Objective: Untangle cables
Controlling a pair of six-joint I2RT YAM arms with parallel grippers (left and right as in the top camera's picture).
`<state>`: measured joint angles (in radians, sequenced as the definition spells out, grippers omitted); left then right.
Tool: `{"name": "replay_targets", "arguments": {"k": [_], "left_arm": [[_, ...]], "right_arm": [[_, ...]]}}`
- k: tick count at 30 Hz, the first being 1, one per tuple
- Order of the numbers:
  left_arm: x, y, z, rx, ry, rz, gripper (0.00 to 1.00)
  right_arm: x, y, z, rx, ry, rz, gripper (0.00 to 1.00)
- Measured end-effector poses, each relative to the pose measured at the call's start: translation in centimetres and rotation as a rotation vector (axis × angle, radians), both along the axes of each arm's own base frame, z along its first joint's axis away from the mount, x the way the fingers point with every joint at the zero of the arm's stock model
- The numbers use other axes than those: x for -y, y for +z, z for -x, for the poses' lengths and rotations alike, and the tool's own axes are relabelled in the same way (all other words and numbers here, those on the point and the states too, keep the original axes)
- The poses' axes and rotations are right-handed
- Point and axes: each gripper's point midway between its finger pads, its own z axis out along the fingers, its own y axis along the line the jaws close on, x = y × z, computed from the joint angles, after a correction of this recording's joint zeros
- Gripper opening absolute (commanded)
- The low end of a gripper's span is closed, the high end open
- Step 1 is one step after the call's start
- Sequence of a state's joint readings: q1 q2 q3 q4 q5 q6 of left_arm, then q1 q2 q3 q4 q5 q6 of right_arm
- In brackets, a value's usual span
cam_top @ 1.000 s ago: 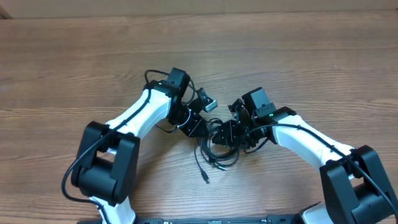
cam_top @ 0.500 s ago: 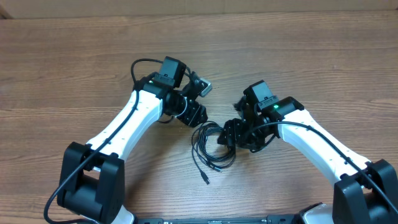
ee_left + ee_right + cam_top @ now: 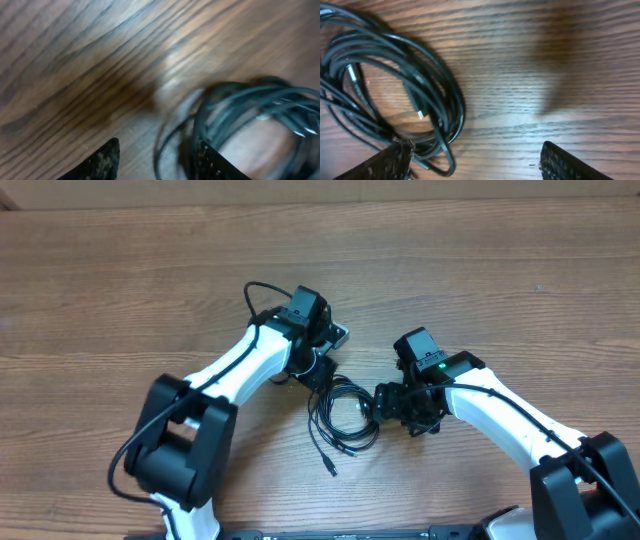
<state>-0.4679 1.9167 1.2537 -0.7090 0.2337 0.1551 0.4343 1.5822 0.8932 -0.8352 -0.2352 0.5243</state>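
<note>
Wood-grain tabletop runs bare under both my arms. The cables lie coiled in loose loops between my two grippers, with one plug end trailing toward my base. My left gripper hangs at the coil's upper left edge, jaws apart and gripping nothing. My right gripper is spread wide at the coil's right side. One finger is over the outer loops; whether it touches them I cannot tell.
</note>
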Motion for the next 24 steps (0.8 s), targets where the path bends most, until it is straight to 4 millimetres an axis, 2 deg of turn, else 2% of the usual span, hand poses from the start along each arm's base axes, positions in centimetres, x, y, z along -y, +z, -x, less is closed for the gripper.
{"name": "replay_targets", "arguments": {"k": [6,10,13,18,24], "left_arm": [[-0.1,-0.6,-0.5,0.008,0.028,-0.01,0.55],[0.1,-0.5,-0.2,-0.011,0.029,0.0,0.55],[-0.4,0.2,0.6,-0.066,0.034,-0.021,0.56],[0.0,2.3,-0.5,-0.052,0.039,-0.009,0.61],[0.3,2.2,-0.8,-0.038,0.038,0.006,0.62]], "right_arm": [[0.3,-0.4,-0.4,0.018,0.004,0.03,0.84],[-1.0,-1.7,0.1,0.004,0.056,0.045,0.84],[-1.7,-2.4,0.6,-0.001,0.081,0.072,0.84],[-1.6,-2.6,0.4,-0.005,0.048,0.094,0.85],[-1.6,-2.6,0.3,-0.005,0.036,0.098,0.86]]}}
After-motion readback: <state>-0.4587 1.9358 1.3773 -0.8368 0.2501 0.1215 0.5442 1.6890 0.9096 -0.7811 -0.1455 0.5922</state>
